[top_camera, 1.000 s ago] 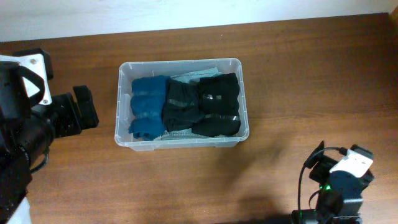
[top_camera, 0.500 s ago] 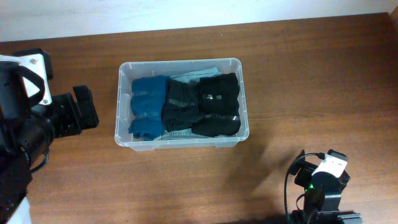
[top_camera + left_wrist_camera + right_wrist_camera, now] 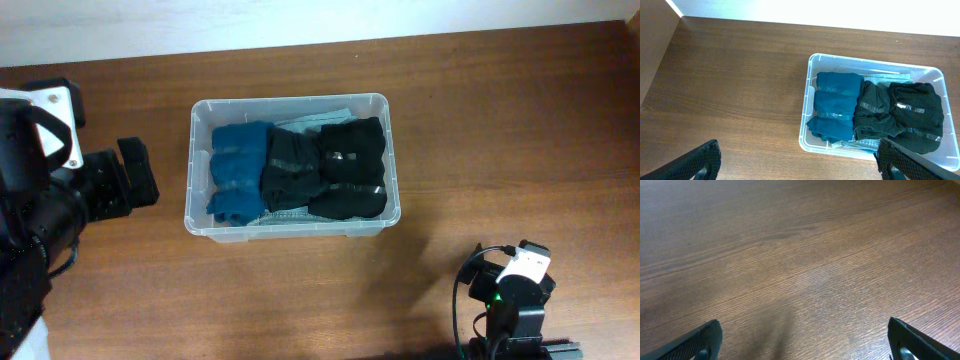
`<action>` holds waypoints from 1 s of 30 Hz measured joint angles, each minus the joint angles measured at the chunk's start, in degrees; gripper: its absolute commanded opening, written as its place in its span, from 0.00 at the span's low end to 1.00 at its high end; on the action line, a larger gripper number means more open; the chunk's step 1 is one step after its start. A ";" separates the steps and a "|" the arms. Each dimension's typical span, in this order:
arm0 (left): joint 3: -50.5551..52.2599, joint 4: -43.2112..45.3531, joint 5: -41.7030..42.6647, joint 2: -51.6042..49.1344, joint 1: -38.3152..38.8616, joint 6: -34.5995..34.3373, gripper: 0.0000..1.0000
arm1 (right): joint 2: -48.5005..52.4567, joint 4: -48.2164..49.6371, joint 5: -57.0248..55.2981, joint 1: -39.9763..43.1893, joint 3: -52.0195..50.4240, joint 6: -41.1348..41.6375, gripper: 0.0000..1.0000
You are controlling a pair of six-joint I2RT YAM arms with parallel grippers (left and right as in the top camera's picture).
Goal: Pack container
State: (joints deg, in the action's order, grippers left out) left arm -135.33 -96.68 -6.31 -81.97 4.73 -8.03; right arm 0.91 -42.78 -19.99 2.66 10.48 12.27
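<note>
Clear plastic container (image 3: 290,101) packed: three folded garments (image 3: 290,170) lie side by side to fit.
Away from it, left gripper (image 3: 797,162) and right gripper (image 3: 802,342) sit with jaws spread, empty; packing looks finished.

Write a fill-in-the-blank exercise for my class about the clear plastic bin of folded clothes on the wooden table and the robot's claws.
1. The clear rectangular plastic container holds ___ folded cloth bundles.
2. In the overhead view, the blue folded cloth bundle lies at the container's ___ end.
3. The dark grey folded cloth bundle sits between the blue one and the ___ one.
4. The right claw is ___, holding nothing, above the brown wooden table.

Missing words: three; left; black; open.
</note>
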 measured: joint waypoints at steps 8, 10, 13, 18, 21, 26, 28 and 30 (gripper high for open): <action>0.00 0.00 0.00 0.00 0.00 0.00 0.99 | 0.00 0.00 0.02 0.00 0.00 0.00 0.98; 0.00 0.00 0.00 0.00 0.00 0.00 0.99 | 0.00 0.00 0.02 0.00 0.00 0.00 0.98; 0.00 0.00 0.00 0.00 0.00 0.00 0.99 | 0.00 0.00 0.00 0.00 0.00 0.00 0.99; 0.00 0.00 -0.04 0.00 0.00 0.02 1.00 | 0.00 0.00 0.02 0.00 0.00 0.02 0.98; 0.02 0.81 -0.63 0.02 0.00 0.04 0.99 | 0.00 -0.02 0.00 0.00 0.00 0.00 0.98; 5.07 9.99 0.13 2.58 0.00 1.68 1.00 | 0.00 0.00 0.04 0.00 -0.02 0.00 0.98; 10.86 16.04 1.42 5.51 0.00 3.32 1.00 | 0.00 0.00 0.09 0.00 -0.02 0.00 0.98; 18.25 21.81 2.78 9.16 0.00 4.57 0.99 | 0.00 0.02 0.22 0.00 -0.02 0.00 0.98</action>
State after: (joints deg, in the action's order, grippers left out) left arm -117.08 -74.87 -3.53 -72.82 4.73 -3.46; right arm 0.91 -42.76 -19.77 2.66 10.46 12.27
